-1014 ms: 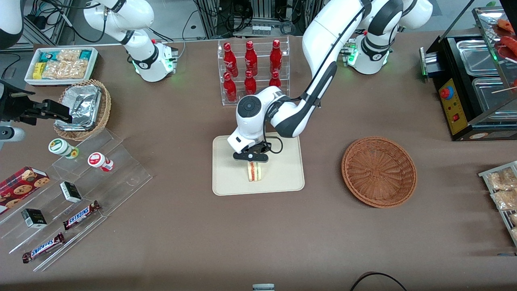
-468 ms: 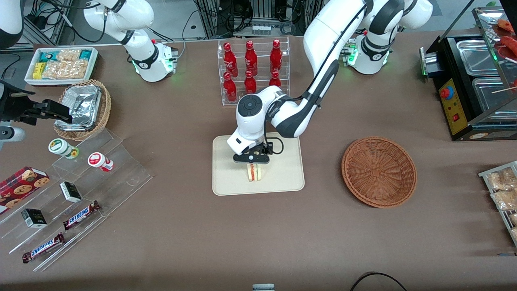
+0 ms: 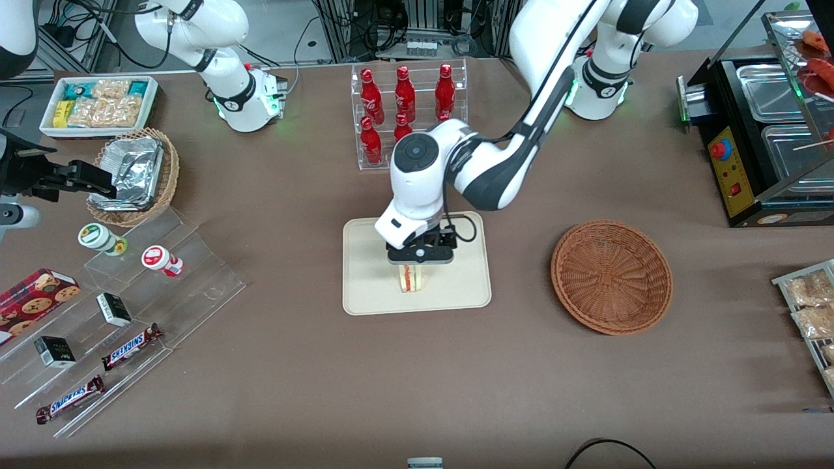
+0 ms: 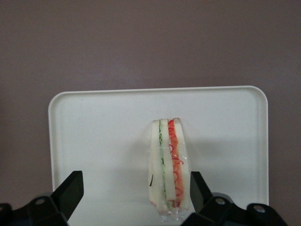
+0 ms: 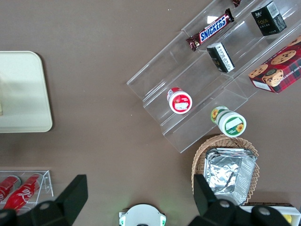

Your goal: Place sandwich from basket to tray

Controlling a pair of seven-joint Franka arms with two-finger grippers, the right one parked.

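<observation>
Fingers of the gripper (image 4: 134,195) are seen spread wide apart, well above the sandwich (image 4: 169,167); nothing is clamped. The wedge is set on edge on the tray (image 4: 94,136), its bread slices and its green and red filling layers running lengthwise away from the wrist camera, so that its long axis lies parallel to the fingers and its broad faces are turned toward the finger pads. In the front view the gripper (image 3: 420,260) is found directly above the sandwich (image 3: 410,278), which rests near the middle of the tray (image 3: 368,286). The wicker basket (image 3: 611,277) is seen empty, well apart from the tray, toward the working arm's end of the table. The placing is judged to be done, and moving the arm away is judged to be what remains; because the fingers are well above the wedge, a sideways drift would not touch it.
</observation>
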